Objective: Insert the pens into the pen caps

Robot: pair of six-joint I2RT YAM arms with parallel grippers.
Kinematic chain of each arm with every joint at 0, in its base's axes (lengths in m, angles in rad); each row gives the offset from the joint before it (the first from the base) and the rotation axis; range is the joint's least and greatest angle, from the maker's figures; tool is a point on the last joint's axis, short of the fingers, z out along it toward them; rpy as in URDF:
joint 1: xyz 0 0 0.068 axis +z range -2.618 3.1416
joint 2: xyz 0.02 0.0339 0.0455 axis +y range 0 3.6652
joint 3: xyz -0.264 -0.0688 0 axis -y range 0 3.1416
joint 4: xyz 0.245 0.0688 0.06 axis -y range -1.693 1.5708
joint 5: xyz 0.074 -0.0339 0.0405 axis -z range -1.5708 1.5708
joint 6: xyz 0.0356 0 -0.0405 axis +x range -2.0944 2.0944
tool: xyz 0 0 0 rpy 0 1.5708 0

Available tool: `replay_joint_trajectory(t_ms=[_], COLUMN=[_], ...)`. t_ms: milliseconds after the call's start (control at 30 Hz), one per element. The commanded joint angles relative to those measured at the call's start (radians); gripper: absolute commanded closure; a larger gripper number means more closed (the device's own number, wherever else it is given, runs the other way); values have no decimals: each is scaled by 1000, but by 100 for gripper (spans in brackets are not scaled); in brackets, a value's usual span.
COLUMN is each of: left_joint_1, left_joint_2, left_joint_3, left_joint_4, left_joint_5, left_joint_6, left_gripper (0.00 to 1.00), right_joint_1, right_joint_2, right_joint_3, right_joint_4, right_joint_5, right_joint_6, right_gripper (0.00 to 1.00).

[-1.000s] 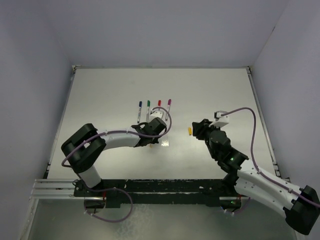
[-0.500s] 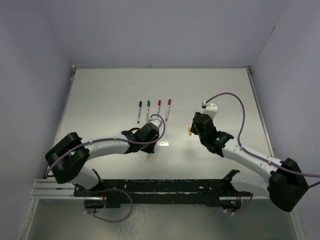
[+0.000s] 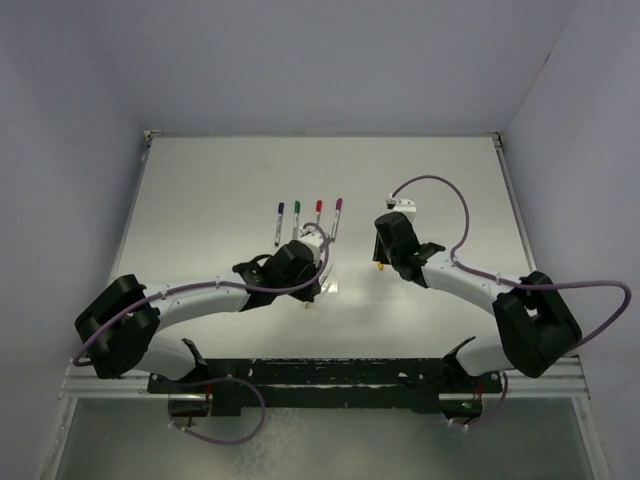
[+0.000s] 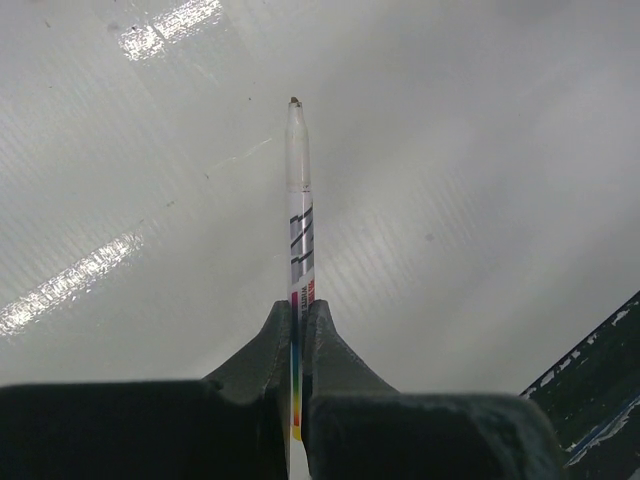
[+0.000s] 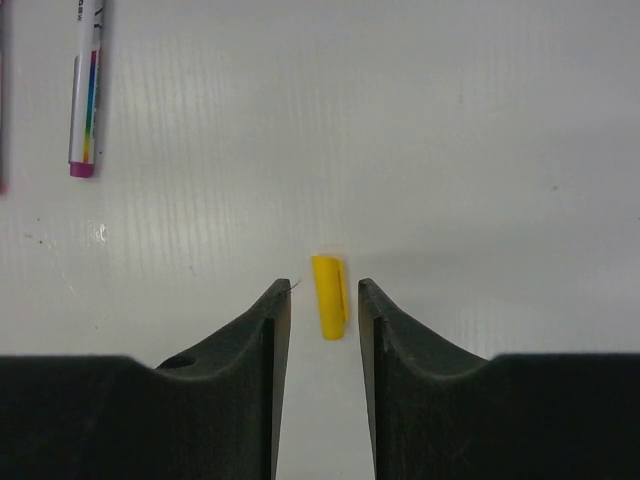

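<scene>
My left gripper [image 4: 299, 310] is shut on a thin white pen [image 4: 299, 200], which sticks straight out beyond the fingers above the table, its small bare tip pointing away. From above, this gripper [image 3: 303, 289] hovers near the table's middle. A yellow pen cap [image 5: 329, 296] lies flat on the table between the fingers of my right gripper [image 5: 324, 287]. Those jaws are open and stand on either side of the cap with a narrow gap on each side. In the top view, the right gripper [image 3: 381, 260] covers most of the yellow cap [image 3: 379, 266].
Several pens with coloured ends, blue [image 3: 279, 225], green [image 3: 297, 216], red [image 3: 318, 212] and magenta [image 3: 336, 217], lie side by side behind the left gripper. The magenta-ended pen [image 5: 84, 90] shows at the right wrist view's top left. A small white patch of glare shows mid-table.
The right arm has reached forward and lowered over the yellow cap, and its jaws have narrowed. The left arm has risen and shifted slightly right, still holding the pen.
</scene>
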Motion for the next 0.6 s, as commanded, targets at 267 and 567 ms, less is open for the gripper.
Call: replay_joint_trajectory(t_ms=[267, 567], left_joint_1=[-4, -4], left_joint_2=[-62, -81], left_joint_3=[-54, -70], left_joint_4=[189, 211], left_joint_5=[100, 134], left_joint_6=[68, 92], left_gripper=[100, 100], right_joint_1=[-5, -5], right_joint_2=[161, 197], right_joint_3=[121, 121], right_joint_4=[-7, -22], right_joint_5=[-74, -33], right_joint_6=[-57, -48], right_gripper=[63, 63])
